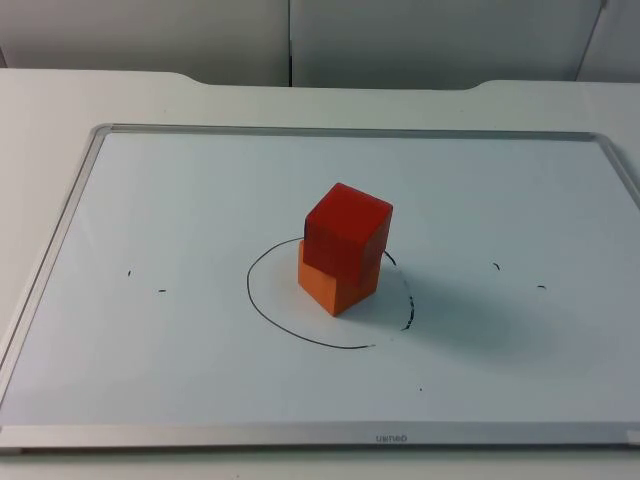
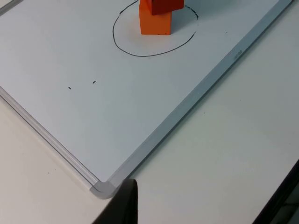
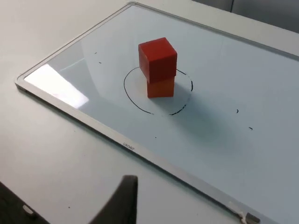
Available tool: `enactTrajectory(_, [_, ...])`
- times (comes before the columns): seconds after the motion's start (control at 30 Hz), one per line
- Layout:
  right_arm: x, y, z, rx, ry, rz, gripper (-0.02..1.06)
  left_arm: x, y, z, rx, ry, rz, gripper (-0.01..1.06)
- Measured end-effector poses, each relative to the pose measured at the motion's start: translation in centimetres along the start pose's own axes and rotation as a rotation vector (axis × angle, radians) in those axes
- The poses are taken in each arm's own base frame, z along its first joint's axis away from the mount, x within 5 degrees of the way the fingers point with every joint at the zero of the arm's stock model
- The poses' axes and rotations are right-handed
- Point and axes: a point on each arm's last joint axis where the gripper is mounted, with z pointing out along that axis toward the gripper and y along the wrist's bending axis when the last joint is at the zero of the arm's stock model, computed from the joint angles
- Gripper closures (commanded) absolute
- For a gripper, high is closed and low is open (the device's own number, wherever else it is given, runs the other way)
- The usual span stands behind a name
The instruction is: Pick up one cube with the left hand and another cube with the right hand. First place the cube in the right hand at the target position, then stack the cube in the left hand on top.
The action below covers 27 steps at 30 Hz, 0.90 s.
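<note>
- Cubes first: the red cube [image 1: 347, 229] sits on top of the orange cube [image 1: 337, 285], and the two touch.
- The red one is turned a little and hangs a bit over the edge of the orange one (it looks steady all the same).
- The stack stands inside the drawn circle [image 1: 262, 310] on the whiteboard [image 1: 180, 200], near the middle of the ring.
- The whiteboard lies flat on the white table [image 1: 60, 100].
- The left gripper [image 2: 122, 205] is well apart from the stack, out past a corner of the board's frame. One black fingertip is all there is to go on, so I cannot tell if its jaws are open or closed. No cube is near it.
- The right gripper [image 3: 122, 200] is also well apart from the stack, over the bare table beside the board's long edge. I cannot tell how its jaws stand either.
- My guess is that the job is done: one cube is on the target and the other is stacked on it.
- Nothing looks left to do, and both arms seem to be waiting.
</note>
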Motion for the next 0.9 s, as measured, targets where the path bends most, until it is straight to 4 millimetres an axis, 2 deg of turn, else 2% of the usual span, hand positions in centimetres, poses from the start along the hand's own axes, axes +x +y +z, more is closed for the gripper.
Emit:
enactTrajectory(0.23, [0.04, 0.0, 0.05, 0.0, 0.002, 0.052, 0.0, 0.0, 0.01, 0.0, -0.002, 0.0, 0.001, 0.0])
enactTrajectory(0.9, [0.04, 0.05, 0.05, -0.005, 0.002, 0.057, 0.0, 0.0, 0.03, 0.0, -0.003, 0.0, 0.002, 0.0])
